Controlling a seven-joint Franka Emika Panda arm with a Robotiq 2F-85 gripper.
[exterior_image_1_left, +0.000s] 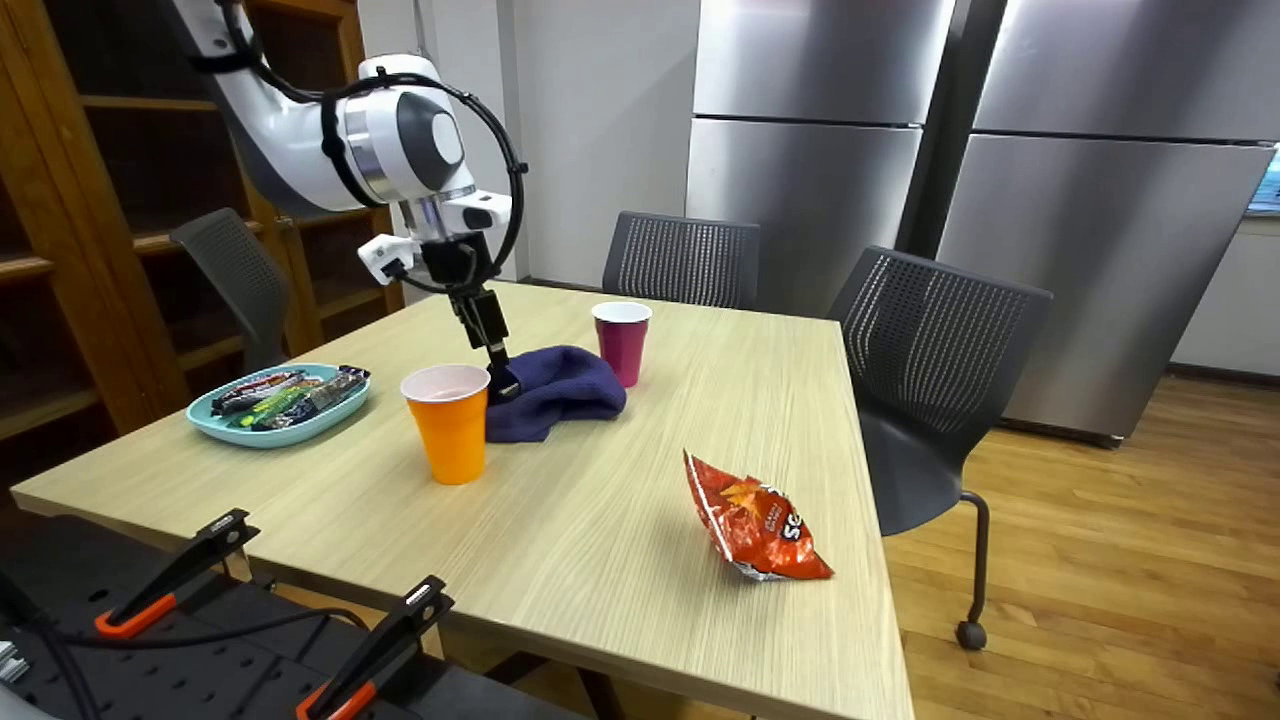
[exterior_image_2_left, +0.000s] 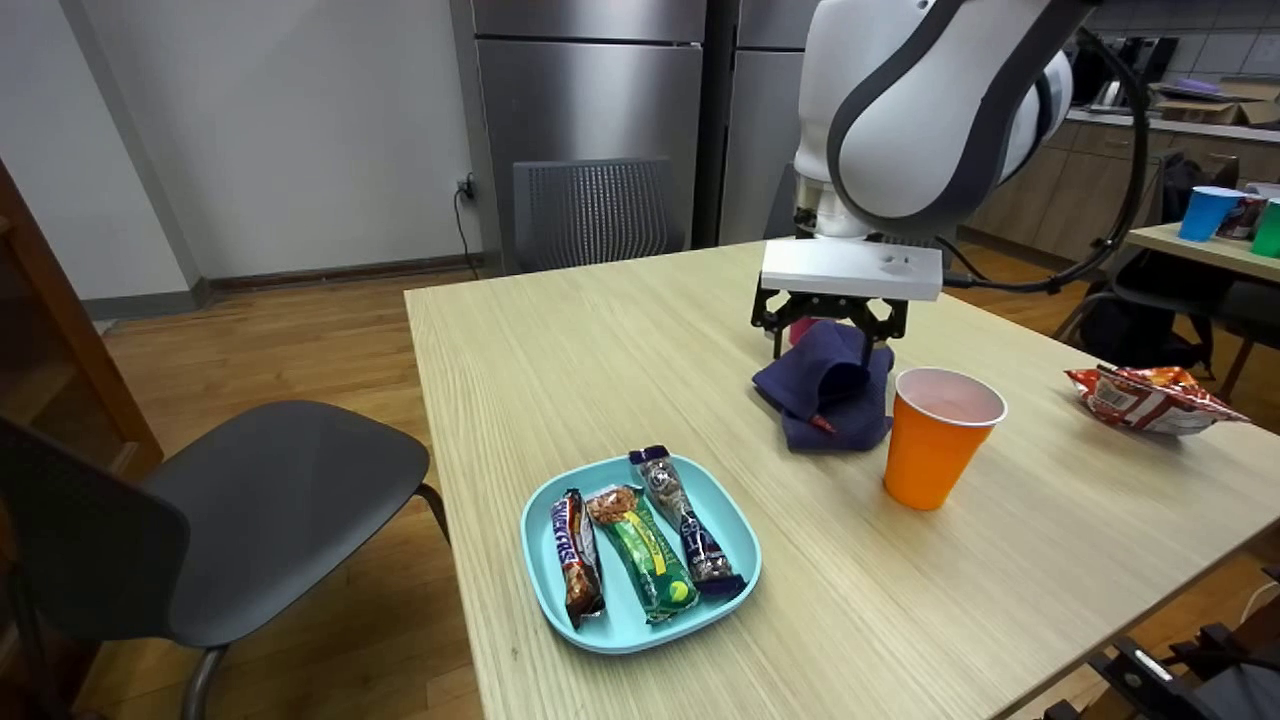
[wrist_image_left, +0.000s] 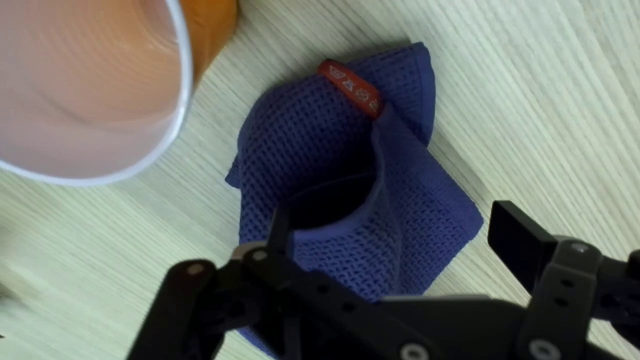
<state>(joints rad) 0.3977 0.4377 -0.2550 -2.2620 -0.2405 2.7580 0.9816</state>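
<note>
Dark blue cloth (wrist_image_left: 410, 190) lies crumpled on the counter (exterior_image_1_left: 600, 540), its red care tag (wrist_image_left: 351, 88) uppermost in the wrist view. Above it the jaws stand spread wide with nothing in their hold; one finger (wrist_image_left: 520, 245) hangs just beside the cloth while its partner overlaps a hollow fold, though whether it touches the fabric cannot be told.

Closest in the way is an orange cup (exterior_image_1_left: 452, 435), upright and just beside the cloth. A magenta cup (exterior_image_1_left: 622, 345), also upright, stands near the cloth's opposite side, and an exterior view shows it partly hidden behind the jaws. Well apart from these, a turquoise plate (exterior_image_2_left: 620, 600) carries three wrapped bars (exterior_image_2_left: 648, 560) near the counter's edge. A red snack bag (exterior_image_1_left: 755, 520) lies near another edge. Dark chairs (exterior_image_1_left: 930, 370) are set around the counter, with steel refrigerators (exterior_image_1_left: 800, 200) beyond and two black-and-orange clamps (exterior_image_1_left: 380, 648) beside it.
</note>
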